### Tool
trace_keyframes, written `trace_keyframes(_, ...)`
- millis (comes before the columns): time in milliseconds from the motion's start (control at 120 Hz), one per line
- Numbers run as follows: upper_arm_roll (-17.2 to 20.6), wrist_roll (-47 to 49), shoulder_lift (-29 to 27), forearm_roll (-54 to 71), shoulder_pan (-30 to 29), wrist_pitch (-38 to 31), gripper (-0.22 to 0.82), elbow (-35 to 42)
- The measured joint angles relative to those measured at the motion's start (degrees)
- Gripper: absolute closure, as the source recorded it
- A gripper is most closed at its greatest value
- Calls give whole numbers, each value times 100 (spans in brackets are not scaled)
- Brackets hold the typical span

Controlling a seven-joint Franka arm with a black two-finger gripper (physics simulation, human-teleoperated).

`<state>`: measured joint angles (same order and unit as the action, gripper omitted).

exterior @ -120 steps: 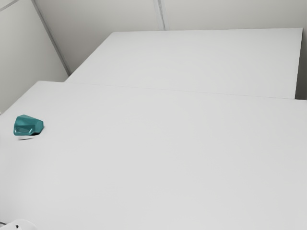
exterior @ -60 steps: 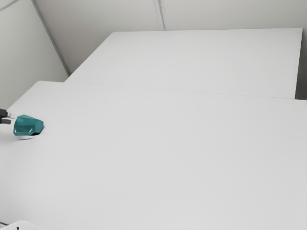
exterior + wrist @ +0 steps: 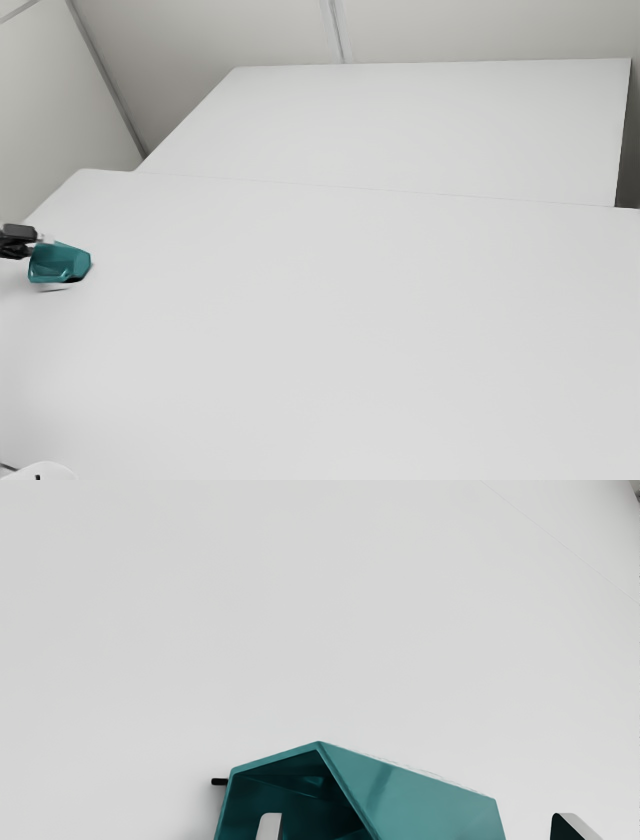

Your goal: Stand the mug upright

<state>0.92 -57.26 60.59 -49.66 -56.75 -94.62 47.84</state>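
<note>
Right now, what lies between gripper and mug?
Nothing visible: in the exterior view, the gripper meets the outline of the mug without a gap. Contact unclear.

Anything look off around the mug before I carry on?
Yes: the mug lies on its side on the table, its opening facing sideways rather than up. A small black stub also pokes out beside its rim; I can't tell what it is. I see no spill or damage.

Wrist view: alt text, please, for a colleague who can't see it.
A teal mug lies on its side on a white table. The pincer is open: one finger overlaps the mug's opening in view, the other stands beyond its base.
</note>
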Motion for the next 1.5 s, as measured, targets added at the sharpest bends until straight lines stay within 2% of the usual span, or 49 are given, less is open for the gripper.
trace_keyframes(292, 98, 34, 0, -16, 12, 11, 10, 112)
trace_keyframes(1033, 156, 214, -132, 56, 5, 105, 64, 160)
trace_keyframes(1267, 283, 270, -402, 325, -5, 77, 73, 413)
trace_keyframes(1500, 382, 387, -1159, 860, 246, 18, 76, 1140)
